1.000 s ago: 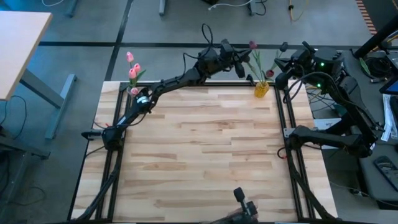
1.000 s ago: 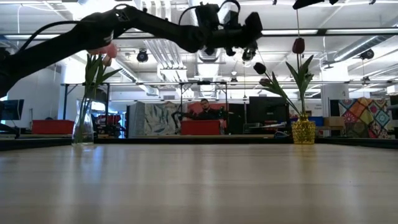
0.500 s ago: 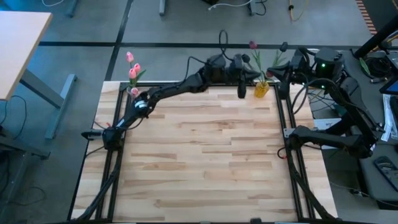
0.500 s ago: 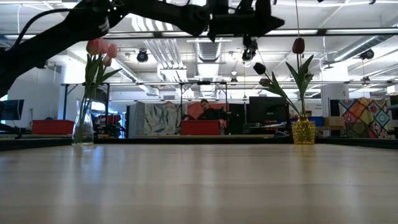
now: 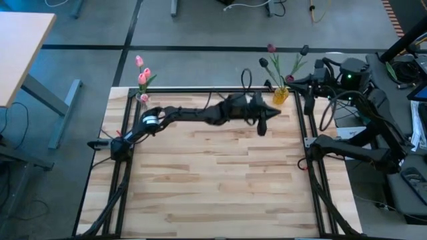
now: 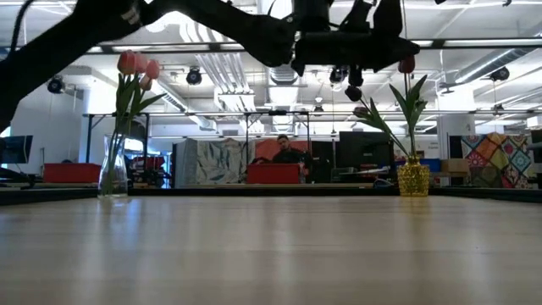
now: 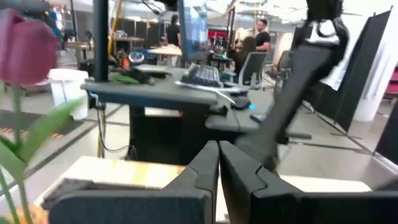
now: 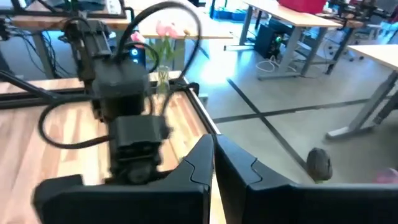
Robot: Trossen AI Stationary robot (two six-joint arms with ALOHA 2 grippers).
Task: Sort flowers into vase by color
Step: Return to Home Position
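Observation:
Pink tulips (image 5: 142, 75) stand with their stems in a clear glass vase (image 6: 113, 174) at the table's far left corner. Dark maroon tulips (image 5: 271, 49) stand in a yellow vase (image 5: 281, 95) at the far right corner. My left gripper (image 5: 272, 112) reaches level across the far part of the table. It is shut on nothing and hangs just on the near side of the yellow vase. In the left wrist view one maroon head (image 7: 25, 46) shows beside it. My right gripper (image 5: 297, 81) hangs shut and empty just right of the maroon tulips.
A black frame (image 5: 303, 127) runs along the table's edges, and the right arm's base (image 5: 347, 150) stands at its right side. The wooden tabletop (image 5: 213, 180) stretches bare toward the near edge. People sit at desks in the room beyond the far edge.
My left gripper has swung from beyond the far edge toward the right and the near edge, sinking a little. It now hangs over the table next to the yellow vase and stays shut. My right gripper has turned on its wrist and moved a little toward the near edge.

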